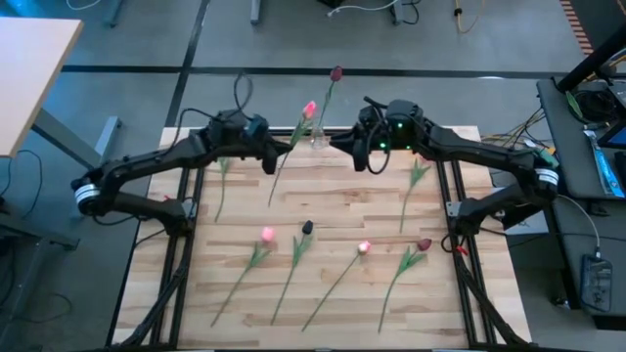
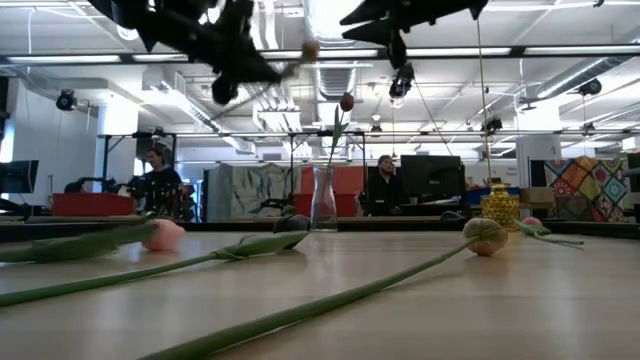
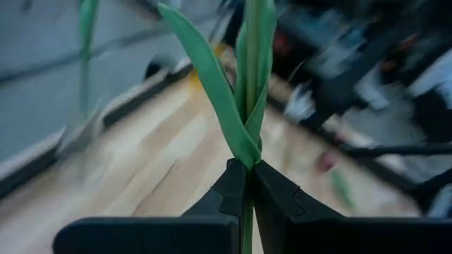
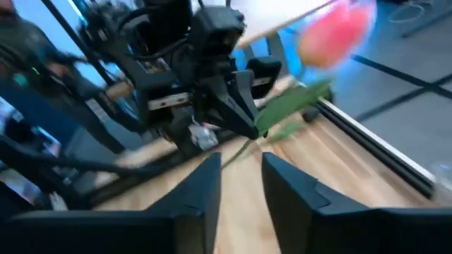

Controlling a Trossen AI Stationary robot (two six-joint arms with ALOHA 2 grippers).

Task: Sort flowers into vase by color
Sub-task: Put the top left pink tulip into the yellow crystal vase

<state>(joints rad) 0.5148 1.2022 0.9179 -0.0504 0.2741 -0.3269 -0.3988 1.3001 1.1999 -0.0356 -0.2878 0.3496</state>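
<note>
Left claw (image 3: 248, 185) pinches pink tulip (image 1: 309, 109) stem beside vase (image 1: 319, 139).

**Even overhead light, blurred wrist views**

The high view is evenly lit and sharp; the table (image 1: 323, 210) shows only soft, faint shadows. In the low view, bright ceiling strips glare behind the dark arms, and the nearest stems are out of focus. Beyond the left gripper (image 3: 248, 185) everything smears. Ahead of the right gripper (image 4: 240, 176), the pink tulip (image 4: 335, 29) is streaked with blur.

Lab: monitors (image 2: 430, 178), ceiling ducts (image 2: 345, 85), loose cables (image 1: 509, 132)
</note>
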